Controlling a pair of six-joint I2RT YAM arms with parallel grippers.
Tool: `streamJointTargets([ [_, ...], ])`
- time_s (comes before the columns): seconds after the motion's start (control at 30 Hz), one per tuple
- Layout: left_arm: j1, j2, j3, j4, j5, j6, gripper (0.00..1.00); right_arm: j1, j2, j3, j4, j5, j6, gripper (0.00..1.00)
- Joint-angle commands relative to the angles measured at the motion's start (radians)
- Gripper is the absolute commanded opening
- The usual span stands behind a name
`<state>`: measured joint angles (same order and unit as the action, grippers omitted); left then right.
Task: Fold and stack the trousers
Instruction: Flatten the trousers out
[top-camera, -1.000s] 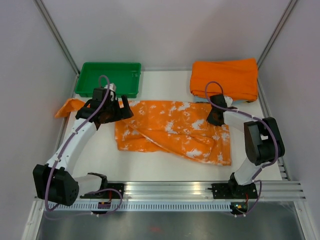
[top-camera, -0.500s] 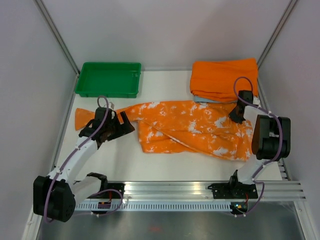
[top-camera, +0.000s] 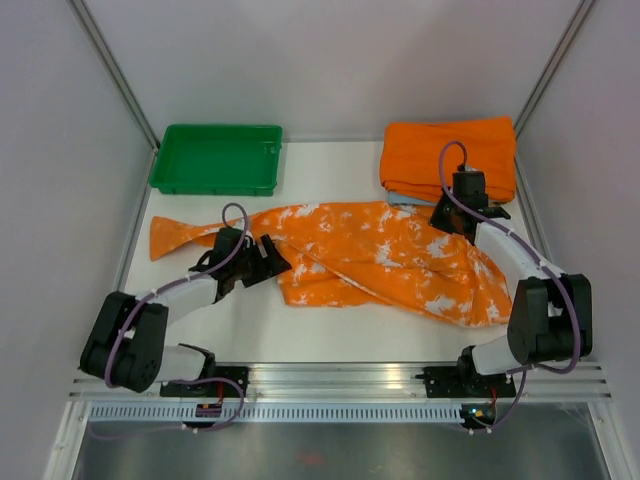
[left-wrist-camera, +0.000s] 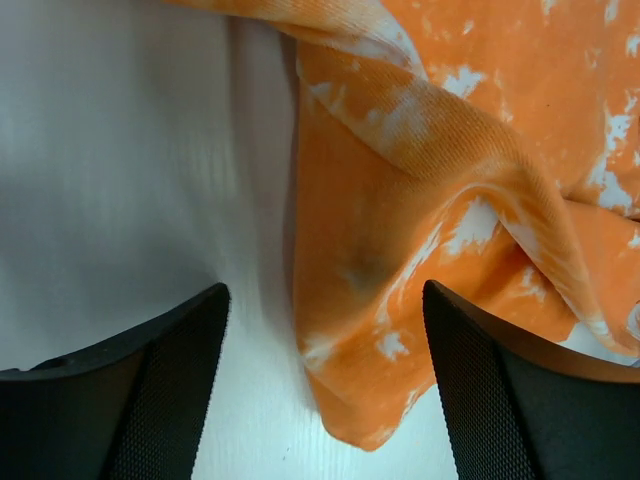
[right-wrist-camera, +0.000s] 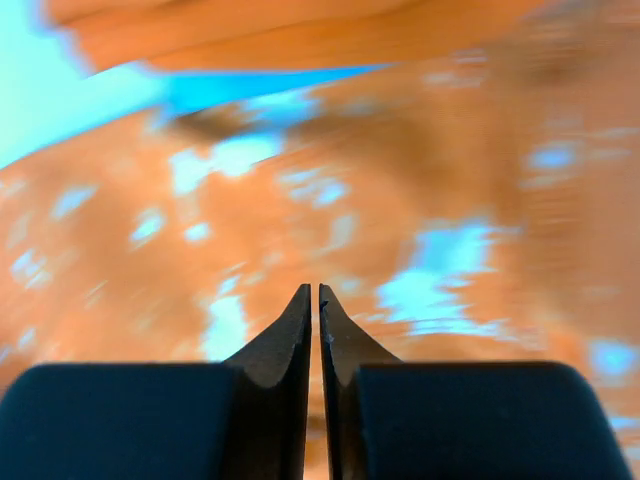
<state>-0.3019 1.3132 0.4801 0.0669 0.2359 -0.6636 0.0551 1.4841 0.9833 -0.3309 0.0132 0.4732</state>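
The trousers (top-camera: 380, 250), orange with white splashes, lie spread across the middle of the table, one leg reaching out to the left (top-camera: 175, 235). My left gripper (top-camera: 268, 258) is open and low at their near-left folded corner. In the left wrist view that cloth corner (left-wrist-camera: 380, 380) lies between the wide-apart fingers (left-wrist-camera: 180, 380) of the gripper (left-wrist-camera: 322, 295). My right gripper (top-camera: 446, 214) is shut over the trousers' far right part, next to the folded stack. In the right wrist view the gripper (right-wrist-camera: 315, 290) has nothing visible between its fingers, and blurred patterned cloth (right-wrist-camera: 450, 200) lies below.
A green tray (top-camera: 215, 187) stands at the back left. A plain orange folded cloth (top-camera: 450, 150) lies at the back right on a light blue folded cloth (top-camera: 402, 198), which shows as a blue strip (right-wrist-camera: 250, 90) in the right wrist view. A metal rail (top-camera: 400, 378) runs along the near edge.
The trousers have shifted right and spread out. My left gripper came down toward the near side to the cloth's corner. My right gripper moved from the right edge back toward the stack.
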Motion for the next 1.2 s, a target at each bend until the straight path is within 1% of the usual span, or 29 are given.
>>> streamJointTargets([
  [0.0, -0.035, 0.083, 0.044, 0.142, 0.019, -0.014, 0.83, 0.068, -0.079, 0.029, -0.004, -0.107, -0.022, 0.12],
  [0.03, -0.051, 0.113, 0.049, 0.151, 0.02, -0.014, 0.82, 0.083, -0.097, 0.028, -0.002, -0.117, -0.019, 0.13],
  [0.07, -0.055, 0.129, 0.054, 0.16, 0.023, -0.014, 0.77, 0.091, -0.105, 0.026, -0.002, -0.122, -0.021, 0.14],
  [0.13, -0.068, 0.153, 0.064, 0.169, 0.025, -0.014, 0.71, 0.1, -0.122, 0.017, -0.005, -0.121, -0.027, 0.14],
  [0.17, -0.069, 0.153, 0.074, 0.169, 0.028, -0.016, 0.55, 0.101, -0.127, 0.014, -0.01, -0.122, -0.033, 0.14],
  [0.23, -0.071, 0.136, 0.087, 0.14, 0.022, -0.018, 0.32, 0.103, -0.13, 0.006, -0.014, -0.128, -0.039, 0.14],
  [0.27, -0.071, 0.092, 0.127, 0.095, 0.005, -0.016, 0.03, 0.103, -0.13, 0.003, -0.019, -0.133, -0.044, 0.14],
  [0.3, -0.071, 0.062, 0.164, 0.018, -0.068, -0.002, 0.02, 0.104, -0.13, -0.003, -0.022, -0.134, -0.05, 0.14],
  [0.33, -0.071, 0.028, 0.213, -0.191, -0.113, 0.013, 0.02, 0.104, -0.13, -0.008, -0.026, -0.136, -0.051, 0.14],
  [0.37, -0.072, -0.053, 0.326, -0.298, -0.168, 0.033, 0.02, 0.104, -0.131, -0.011, -0.028, -0.136, -0.053, 0.14],
  [0.4, -0.077, -0.093, 0.389, -0.399, -0.293, 0.082, 0.02, 0.104, -0.134, -0.02, -0.028, -0.131, -0.05, 0.14],
  [0.43, -0.094, -0.129, 0.464, -0.581, -0.353, 0.114, 0.02, 0.104, -0.139, -0.024, -0.028, -0.127, -0.047, 0.14],
  [0.47, -0.104, -0.173, 0.618, -0.655, -0.412, 0.146, 0.02, 0.104, -0.14, -0.035, -0.028, -0.122, -0.044, 0.14],
  [0.5, -0.117, -0.18, 0.694, -0.715, -0.467, 0.213, 0.02, 0.104, -0.14, -0.04, -0.028, -0.111, -0.038, 0.14],
  [0.53, -0.159, -0.177, 0.769, -0.757, -0.468, 0.254, 0.02, 0.104, -0.139, -0.044, -0.033, -0.101, -0.033, 0.14],
  [0.57, -0.193, -0.163, 0.887, -0.816, -0.465, 0.283, 0.02, 0.104, -0.136, -0.047, -0.036, -0.088, -0.027, 0.14],
  [0.6, -0.273, -0.113, 0.931, -0.841, -0.428, 0.321, 0.03, 0.103, -0.128, -0.054, -0.039, -0.075, -0.022, 0.14],
  [0.63, -0.311, -0.082, 0.962, -0.861, -0.403, 0.318, 0.1, 0.104, -0.111, -0.055, -0.045, -0.053, -0.016, 0.14],
  [0.67, -0.347, -0.054, 0.982, -0.881, -0.38, 0.311, 0.59, 0.104, -0.102, -0.052, -0.049, -0.044, -0.013, 0.14],
  [0.7, -0.418, -0.01, 0.98, -0.891, -0.382, 0.273, 0.76, 0.104, -0.076, -0.054, -0.054, -0.033, -0.01, 0.14],
  [0.73, -0.451, 0.001, 0.97, -0.895, -0.397, 0.253, 0.94, 0.103, -0.062, -0.054, -0.062, -0.019, 0.002, 0.14],
  [0.77, -0.471, 0.004, 0.933, -0.888, -0.417, 0.207, 1.0, 0.103, -0.047, -0.055, -0.071, 0.005, 0.008, 0.14],
  [0.8, -0.488, 0.001, 0.914, -0.88, -0.417, 0.187, 1.0, 0.103, -0.036, -0.06, -0.076, 0.017, 0.011, 0.14],
  [0.87, -0.491, -0.055, 0.85, -0.856, -0.412, 0.156, 1.0, 0.103, -0.019, -0.087, -0.083, 0.033, 0.028, 0.13],
  [0.97, -0.491, -0.15, 0.821, -0.898, -0.515, 0.119, 1.0, 0.104, -0.028, -0.129, -0.072, 0.031, 0.036, 0.13],
  [1.0, -0.491, -0.169, 0.818, -0.945, -0.608, 0.102, 1.0, 0.104, -0.03, -0.136, -0.074, 0.034, 0.039, 0.13],
  [1.1, -0.487, -0.238, 0.787, -1.022, -0.783, 0.03, 1.0, 0.104, -0.031, -0.164, -0.082, 0.044, 0.039, 0.13],
  [1.17, -0.429, -0.293, 0.708, -1.017, -0.793, 0.001, 1.0, 0.104, -0.031, -0.188, -0.083, 0.045, 0.042, 0.13],
])
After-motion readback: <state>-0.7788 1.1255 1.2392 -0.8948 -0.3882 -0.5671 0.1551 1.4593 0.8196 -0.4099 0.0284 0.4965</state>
